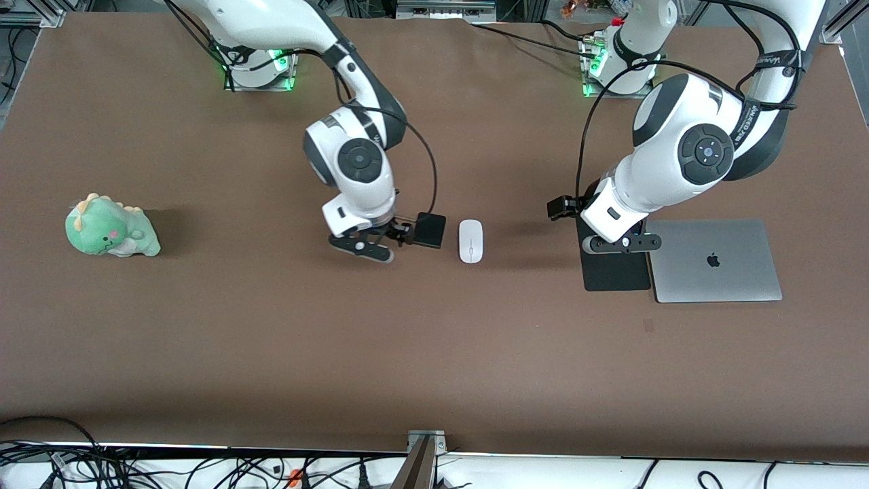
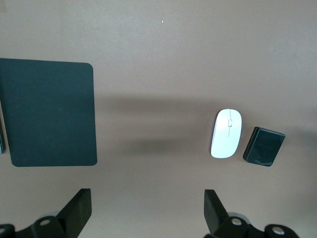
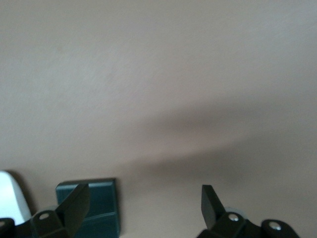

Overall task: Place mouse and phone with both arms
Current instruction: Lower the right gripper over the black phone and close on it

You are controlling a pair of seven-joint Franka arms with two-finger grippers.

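My right hand (image 1: 372, 242) hangs low over the brown surface (image 1: 434, 353), just beside the phone (image 1: 430, 230), a small matte black slab with rounded corners. Its fingers are spread as wide as they go and hold nothing; in my right wrist view one finger overlaps a corner of the phone (image 3: 96, 203), and the white edge of the mouse (image 3: 10, 196) shows next to it.

The mouse (image 1: 470, 240), a glossy white oval with a thin centre line, lies flat on the surface just beside the phone, toward my left arm's end. The two are close but apart.

My left hand (image 1: 621, 243) hovers, wide open and empty, over the edge of the large flat black rectangular mat (image 1: 616, 272), which lies against a closed silver laptop (image 1: 714, 261). In my left wrist view the mat (image 2: 49, 111), the mouse (image 2: 227, 133) and the phone (image 2: 264, 146) all show on the surface, well clear of my fingers (image 2: 79, 210).

A green plush dinosaur (image 1: 111, 227) sits well apart, toward my right arm's end.

I judge that nothing has been picked up yet: this is the approach. Next, my right hand must centre over the phone and come down to straddle it, while my left hand crosses to the mouse. The two lie so close that the hands risk crowding each other.
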